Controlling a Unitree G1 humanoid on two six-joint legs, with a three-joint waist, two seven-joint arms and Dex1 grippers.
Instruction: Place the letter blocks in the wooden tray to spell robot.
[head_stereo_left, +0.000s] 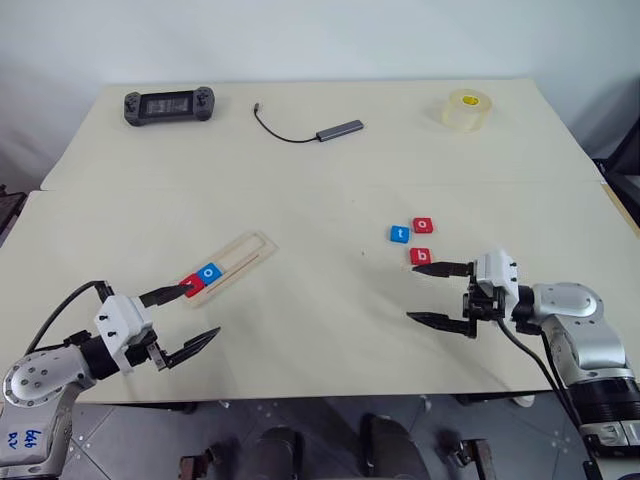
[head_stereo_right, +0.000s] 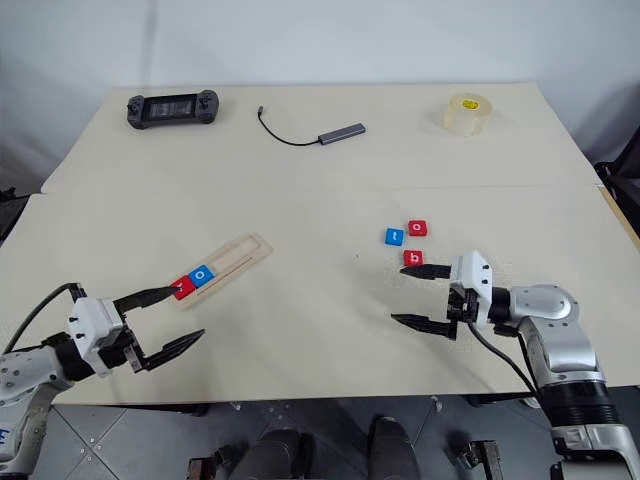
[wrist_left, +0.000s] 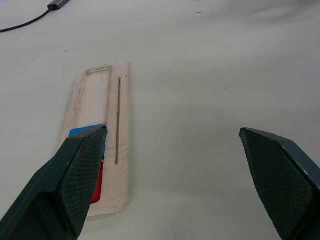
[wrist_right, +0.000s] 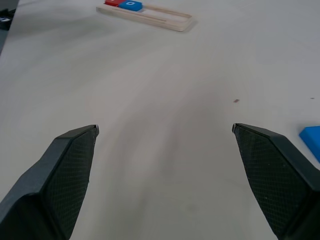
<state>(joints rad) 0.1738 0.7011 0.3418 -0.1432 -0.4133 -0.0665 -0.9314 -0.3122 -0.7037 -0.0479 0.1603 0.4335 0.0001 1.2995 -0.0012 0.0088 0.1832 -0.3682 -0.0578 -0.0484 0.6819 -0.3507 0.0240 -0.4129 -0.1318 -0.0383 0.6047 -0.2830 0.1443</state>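
With both tools gaping empty, the wooden tray (head_stereo_left: 232, 262) holds two tiles while the red b block (head_stereo_left: 421, 256) lies beside the right tool (head_stereo_left: 441, 294), best pinched squarely by its edges.

The wooden tray (head_stereo_left: 232, 261) holds two letter blocks (head_stereo_left: 201, 277) (three lie apart).

Bare table (head_stereo_left: 320, 300) lies between the right gripper (head_stereo_left: 446, 293)'s wide-spread jaws, nothing blocking them. Just beyond its farther finger sit the red b block (head_stereo_left: 421, 256), blue t block (head_stereo_left: 399, 234) and red o block (head_stereo_left: 424, 225). Ahead of the left gripper (head_stereo_left: 188, 316)'s parted jaws, the wooden tray (head_stereo_left: 243, 255) lies beside one fingertip; the other side is free tabletop.
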